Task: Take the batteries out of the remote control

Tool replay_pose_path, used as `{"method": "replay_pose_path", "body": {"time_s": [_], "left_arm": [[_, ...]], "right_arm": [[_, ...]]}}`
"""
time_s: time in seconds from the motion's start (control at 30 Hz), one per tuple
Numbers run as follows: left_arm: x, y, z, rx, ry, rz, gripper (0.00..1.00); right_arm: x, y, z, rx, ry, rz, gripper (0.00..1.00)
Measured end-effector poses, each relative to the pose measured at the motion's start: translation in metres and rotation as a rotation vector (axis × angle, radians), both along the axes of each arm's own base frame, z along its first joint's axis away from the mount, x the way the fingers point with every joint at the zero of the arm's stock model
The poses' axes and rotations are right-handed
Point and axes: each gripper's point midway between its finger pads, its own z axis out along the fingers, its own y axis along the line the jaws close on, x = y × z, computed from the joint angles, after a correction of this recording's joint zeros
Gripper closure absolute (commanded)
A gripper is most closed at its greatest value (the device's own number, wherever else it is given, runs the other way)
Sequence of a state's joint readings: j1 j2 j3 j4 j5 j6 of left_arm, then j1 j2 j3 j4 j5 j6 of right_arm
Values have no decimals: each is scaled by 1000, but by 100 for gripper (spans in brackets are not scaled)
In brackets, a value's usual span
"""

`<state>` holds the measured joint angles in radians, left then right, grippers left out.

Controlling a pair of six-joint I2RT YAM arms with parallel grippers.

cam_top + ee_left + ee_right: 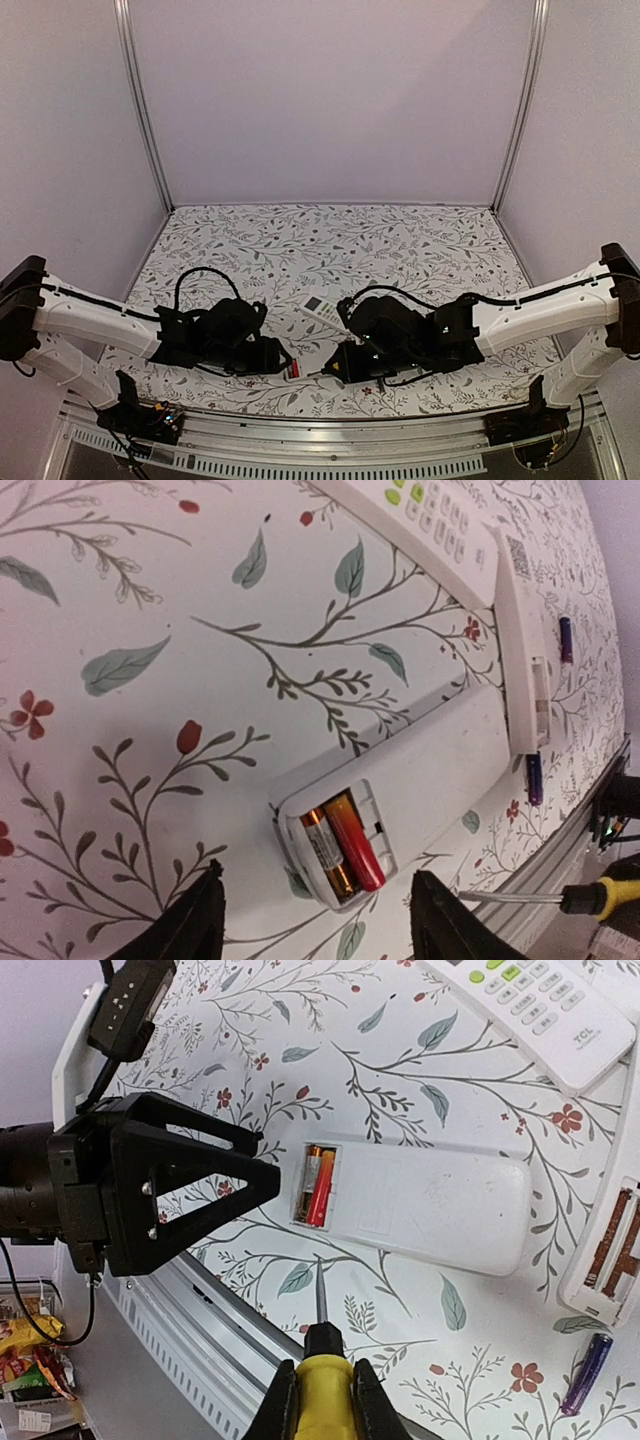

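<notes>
Top view, table: I see a floral-patterned table (400,240), with both arms reaching in to the lower middle of the frame.
Top view, left gripper: the left gripper (283,360) sits low, left of centre, just beside a speck of red, the batteries (294,368).
Top view, right gripper: the right gripper (337,368) sits low, right of centre. It is too dark from here for me to tell how its jaws stand.
Top view, keypad remote: a white keypad remote (322,310) lies face up at mid-frame, above both grippers.
Left wrist view, open remote: a white open remote (430,760) lies face down at lower centre, its compartment uncovered at the lower-left end.
Left wrist view, batteries: two lie side by side in that compartment, one orange, one red.
Left wrist view, jaws: released. The black fingers (195,925) stand wide apart at the bottom edge, gripping nothing.
Left wrist view, loose cells: a purple battery (566,640) and a dark blue battery (533,778) lie at the right, beside a third remote (520,650).
Right wrist view, jaws: clenched on the yellow handle of a screwdriver (322,1385) at bottom centre.
Right wrist view, tip: the tip points up, near the open remote's long edge below the compartment, apart from it.
</notes>
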<state>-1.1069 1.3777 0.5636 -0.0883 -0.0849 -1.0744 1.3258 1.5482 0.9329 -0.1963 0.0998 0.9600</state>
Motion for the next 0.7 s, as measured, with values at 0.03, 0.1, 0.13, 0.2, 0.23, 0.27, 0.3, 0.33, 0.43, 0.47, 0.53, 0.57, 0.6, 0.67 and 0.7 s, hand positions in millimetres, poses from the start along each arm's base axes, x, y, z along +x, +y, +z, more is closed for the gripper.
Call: {"method": "replay_pose_path", "body": {"time_s": [0.03,0.1,0.13,0.2,0.23,0.27,0.3,0.33,0.43,0.47,0.53,0.57,0.6,0.67,0.7], "left_arm": [[-1,2,-2,-15,10,9,45],[-4,5,-7,-38,34,14,47],[-6,5,-9,-46,45,12,49],[-7,4,-10,-65,58,9,53],[-7,2,-9,-76,60,8,55],[-7,0,-8,-86,59,5,57],[-6,-2,-7,-97,60,5,59],[-5,-3,-7,-104,60,5,60],[-4,-5,-9,-109,65,4,66],[-4,-5,-11,-104,68,4,68],[-5,-3,-16,-90,75,5,70],[-5,-2,-19,-80,80,6,70],[-5,-1,-21,-71,84,7,70],[-6,0,-24,-54,89,6,71],[-5,0,-25,-49,91,6,72]], "right_arm": [[1,3,0,-5,1,1,100],[2,7,-2,-17,2,3,100],[2,9,-2,-23,3,4,100],[3,13,-3,-35,3,6,100],[4,16,-4,-42,4,7,100],[5,18,-6,-51,5,8,100],[5,20,-7,-61,7,9,100],[6,22,-8,-70,8,9,100],[8,25,-13,-99,7,5,100],[9,25,-15,-110,5,2,100],[10,25,-17,-125,2,-2,100],[11,25,-17,-131,1,-4,100],[12,25,-17,-132,-1,-6,100],[14,26,-17,-138,-2,-9,100],[15,27,-16,-139,-2,-9,100]]}}
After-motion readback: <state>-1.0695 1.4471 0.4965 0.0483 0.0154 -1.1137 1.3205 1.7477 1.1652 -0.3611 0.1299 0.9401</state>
